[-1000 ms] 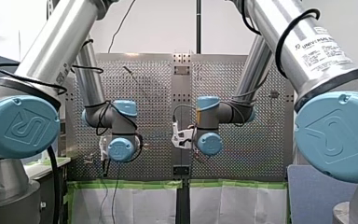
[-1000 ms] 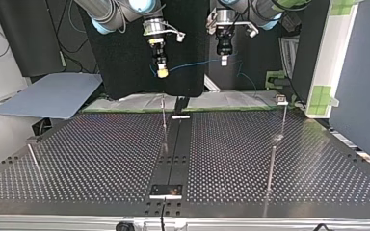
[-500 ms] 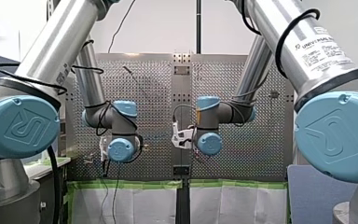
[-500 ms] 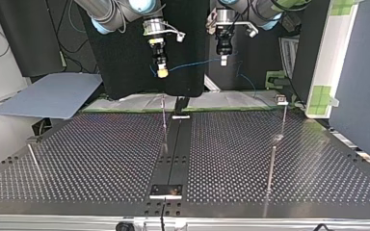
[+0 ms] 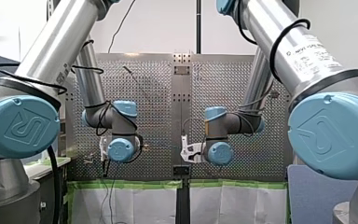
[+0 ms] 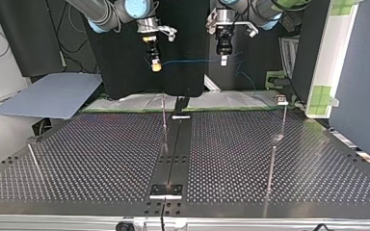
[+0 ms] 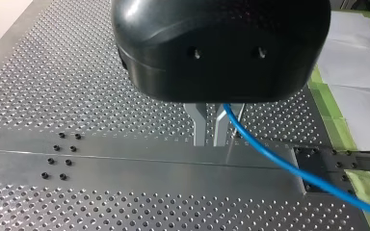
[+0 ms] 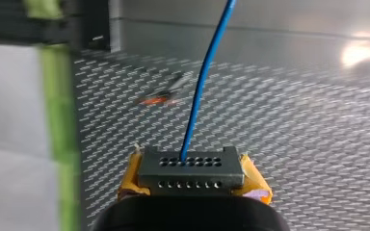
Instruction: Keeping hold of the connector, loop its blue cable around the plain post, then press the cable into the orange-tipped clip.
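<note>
In the right wrist view, the grey connector point(image 8: 191, 172) is seen nearest, clamped between the yellow pads point(image 8: 129, 182) of my right end effector point(image 8: 191, 186), with its two rows of small holes facing outward. The blue cable point(image 8: 201, 89) is led straight out of the upper row and away from the end effector. Beyond it, a small orange-tipped clip point(image 8: 155, 99) is made out on the perforated bench point(image 8: 318, 120), too blurred for detail, and it is not touched by the cable. In the left wrist view, the metal fingers point(image 7: 200, 126) of my left end effector point(image 7: 210, 130) are set narrow. The cable is gripped between them and is carried off to one side above the bench's plain central strip point(image 7: 139, 166). In the top view, slim metal posts point(image 6: 271, 168) are found standing on the near half of the bench, and another post point(image 6: 164, 122) is placed farther back, just beside the central strip. Farthest off, both end effectors are held well above the bench's far edge, my right one at the view's left. The cable is strung nearly level between them and is clear of every post.
</note>
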Available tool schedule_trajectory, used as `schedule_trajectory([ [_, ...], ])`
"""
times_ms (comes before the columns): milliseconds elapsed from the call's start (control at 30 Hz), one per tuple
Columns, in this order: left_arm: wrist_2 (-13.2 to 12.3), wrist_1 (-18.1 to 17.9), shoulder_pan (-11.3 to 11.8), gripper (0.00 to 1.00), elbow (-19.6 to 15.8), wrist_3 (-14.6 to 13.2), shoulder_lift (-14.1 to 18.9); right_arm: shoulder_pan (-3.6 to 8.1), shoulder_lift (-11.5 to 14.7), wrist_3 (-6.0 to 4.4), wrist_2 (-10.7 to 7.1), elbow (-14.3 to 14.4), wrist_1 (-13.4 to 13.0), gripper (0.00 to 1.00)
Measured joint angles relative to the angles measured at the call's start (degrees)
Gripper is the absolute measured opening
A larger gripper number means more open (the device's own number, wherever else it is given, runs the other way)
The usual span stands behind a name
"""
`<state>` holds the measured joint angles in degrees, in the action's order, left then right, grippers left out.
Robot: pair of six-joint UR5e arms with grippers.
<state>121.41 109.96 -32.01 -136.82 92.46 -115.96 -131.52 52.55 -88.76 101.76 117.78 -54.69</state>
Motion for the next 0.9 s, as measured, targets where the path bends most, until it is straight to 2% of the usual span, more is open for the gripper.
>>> schedule_trajectory([
  [167,0.0,0.0,0.0,0.10,0.0,0.0,0.0,0.47,-2.9,-0.50,-0.13,0.0,2.2,0.00],
  [400,0.0,0.0,0.0,0.10,0.0,0.0,0.0,0.51,-6.5,-0.55,-0.15,0.1,2.6,0.00],
  [533,-0.4,0.4,0.4,0.10,-0.2,0.4,0.4,0.40,-7.4,-0.44,-0.02,-0.1,2.8,0.00],
  [633,-0.7,1.5,1.5,0.10,0.3,1.5,1.5,-0.36,-6.8,-0.26,0.73,-0.8,3.5,0.00],
  [733,-1.5,3.0,2.5,0.10,0.8,2.8,3.0,-1.63,-5.6,-0.71,2.00,-2.1,4.8,0.00],
  [900,-1.7,5.9,3.1,0.10,1.1,3.7,5.9,-4.47,-2.8,-3.11,4.84,-4.9,7.7,0.00],
])
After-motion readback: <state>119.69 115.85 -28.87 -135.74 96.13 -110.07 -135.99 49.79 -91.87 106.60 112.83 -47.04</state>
